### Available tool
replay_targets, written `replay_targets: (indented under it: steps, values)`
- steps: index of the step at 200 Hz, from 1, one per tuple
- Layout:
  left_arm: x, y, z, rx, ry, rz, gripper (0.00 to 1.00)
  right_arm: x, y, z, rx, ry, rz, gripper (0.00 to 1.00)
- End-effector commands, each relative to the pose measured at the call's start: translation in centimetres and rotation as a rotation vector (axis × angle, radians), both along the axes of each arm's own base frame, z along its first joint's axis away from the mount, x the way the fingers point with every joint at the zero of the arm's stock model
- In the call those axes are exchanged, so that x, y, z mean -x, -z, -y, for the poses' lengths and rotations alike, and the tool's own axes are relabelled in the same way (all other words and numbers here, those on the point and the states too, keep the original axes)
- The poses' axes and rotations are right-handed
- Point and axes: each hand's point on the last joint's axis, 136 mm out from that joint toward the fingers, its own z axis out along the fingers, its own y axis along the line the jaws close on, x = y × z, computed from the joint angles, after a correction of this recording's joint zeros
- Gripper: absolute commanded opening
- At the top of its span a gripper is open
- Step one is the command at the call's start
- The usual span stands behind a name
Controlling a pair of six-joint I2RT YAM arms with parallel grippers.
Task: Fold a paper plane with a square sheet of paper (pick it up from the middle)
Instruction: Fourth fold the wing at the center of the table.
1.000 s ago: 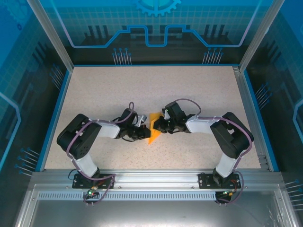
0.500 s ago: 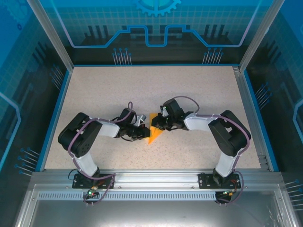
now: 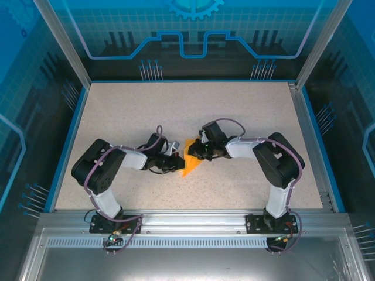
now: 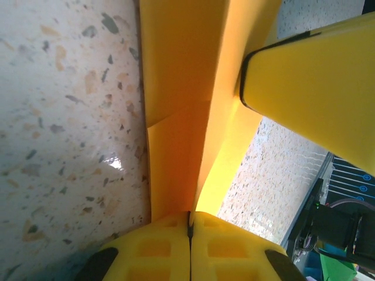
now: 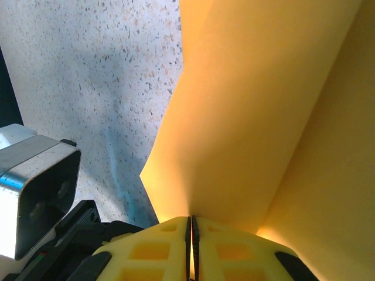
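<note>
A: Where is the paper (image 3: 188, 157) found?

B: It is seen near the middle of the desk (image 3: 193, 105), partly folded, with a crease run along it. It is pinched at its 9 o'clock side by the left gripper (image 3: 174, 163) and at 2 o'clock by the right gripper (image 3: 196, 153). Both sets of jaws are closed flat on a layer of it.

A: How is it expected to handle?

B: It is judged very light, thin and limp, easily creased or torn, and likely to be lost from a loose grip. A hold is best taken beside a crease, where stiffness is gained. The two grips should not be pulled apart hard.
</note>
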Motion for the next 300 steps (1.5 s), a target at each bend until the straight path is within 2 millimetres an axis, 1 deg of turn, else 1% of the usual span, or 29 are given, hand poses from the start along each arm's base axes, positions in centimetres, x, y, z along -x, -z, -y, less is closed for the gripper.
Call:
replay_targets:
  steps: [1,39,86,105,122,147,184,225,258,278,300]
  values:
    - [0.3,0.6,-0.4,0.009,0.000,-0.052,0.08,-0.3,0.0,0.1,0.005,-0.009,0.003,0.12]
    - [0.3,-0.1,0.4,0.057,0.029,-0.055,0.08,0.8,-1.6,-0.8,-0.040,-0.058,0.033,0.13]
    - [0.3,-1.1,0.7,0.061,0.074,-0.048,0.09,1.3,-1.9,0.3,-0.008,-0.033,0.040,0.14]
    - [0.1,-1.6,0.8,0.058,0.084,-0.042,0.09,1.5,-2.1,0.4,-0.009,-0.034,0.045,0.14]
    - [0.0,-1.4,0.7,0.045,0.088,-0.059,0.09,1.6,-2.1,0.6,-0.005,-0.031,0.045,0.14]
    - [0.0,-0.5,0.7,0.047,0.073,-0.091,0.09,1.6,-2.0,0.5,-0.010,-0.030,0.043,0.14]
    - [-0.4,0.3,0.6,0.068,0.051,-0.119,0.09,1.6,-1.4,0.6,0.005,-0.026,0.031,0.14]
    - [-0.7,0.3,0.1,0.086,0.030,-0.124,0.09,1.5,-0.9,0.5,0.002,-0.023,0.019,0.14]
    - [-0.7,0.1,0.0,0.097,0.029,-0.130,0.08,1.4,-1.4,-0.8,-0.030,-0.060,0.031,0.13]
    - [-0.6,0.3,-0.1,0.098,0.014,-0.138,0.09,1.3,-1.0,-1.2,-0.029,-0.063,0.017,0.13]
    - [-0.6,0.6,-0.1,0.099,0.014,-0.147,0.08,0.8,-0.3,-1.0,-0.017,-0.045,0.006,0.13]
